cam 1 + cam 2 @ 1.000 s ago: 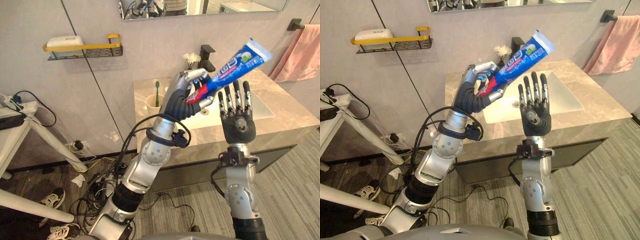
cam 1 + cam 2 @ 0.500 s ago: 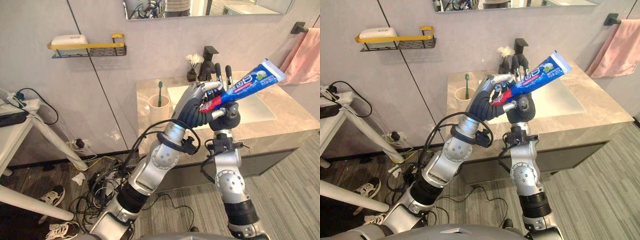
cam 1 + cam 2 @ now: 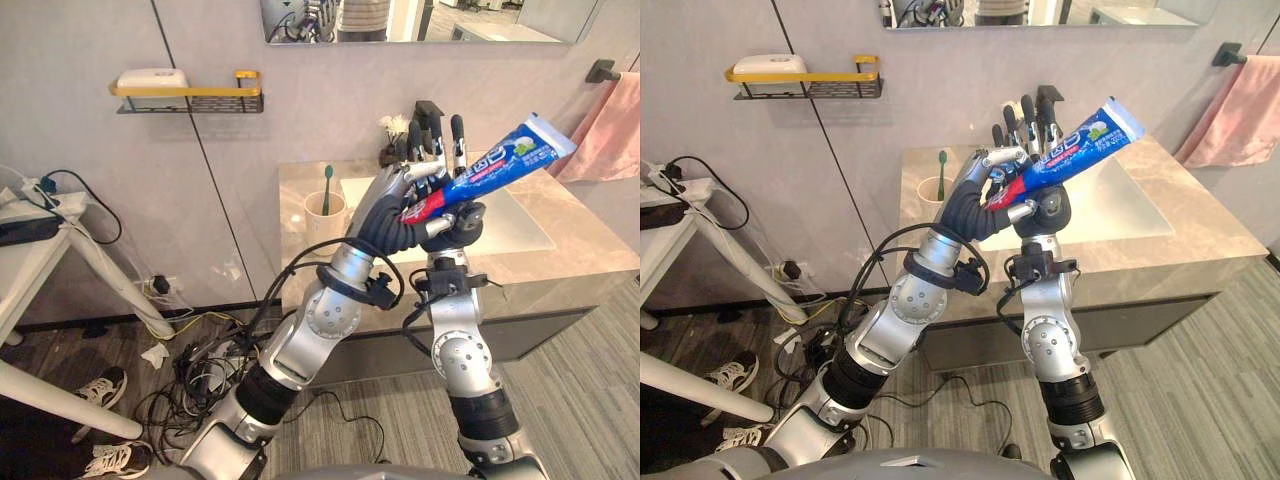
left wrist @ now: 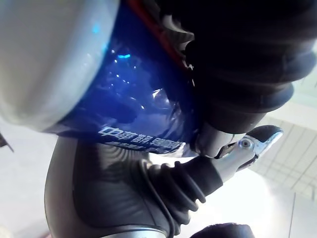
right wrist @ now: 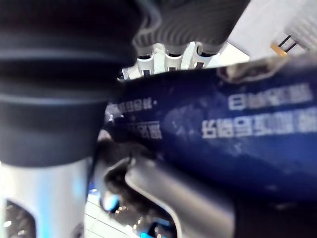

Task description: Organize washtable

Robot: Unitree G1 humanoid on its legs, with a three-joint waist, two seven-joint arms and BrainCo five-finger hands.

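High on the wall at far left, a yellow-railed shelf [image 3: 190, 95] with a white soap box [image 3: 150, 77] on it. On the bench [image 3: 590, 250], near its left end, a cup [image 3: 322, 212] with a green toothbrush [image 3: 327, 185] upright inside.

Next, above the bench front, the left robot hand [image 3: 385, 205], curled tight round the red lower end of the toothpaste tube [image 3: 495, 165]. Tube in mid-air, slanting up to the right, flat end highest. Just behind it, the right robot hand [image 3: 455, 222], held upright, fingers [image 3: 457, 140] straight and slightly spread, palm against the tube. Cannot tell whether its thumb presses on it.

Further right, the white sink basin [image 3: 520, 228], then a pink towel [image 3: 605, 150] on the wall.

Looks like a mid-air hand-over from left to right, tube not yet put away. Next move calls for closing the right fingers round the tube's body before loosening the left. Then a carry down to a resting place, likely in the cup or beside it. Needs a firm but gentle hold, given a soft, slippery tube.
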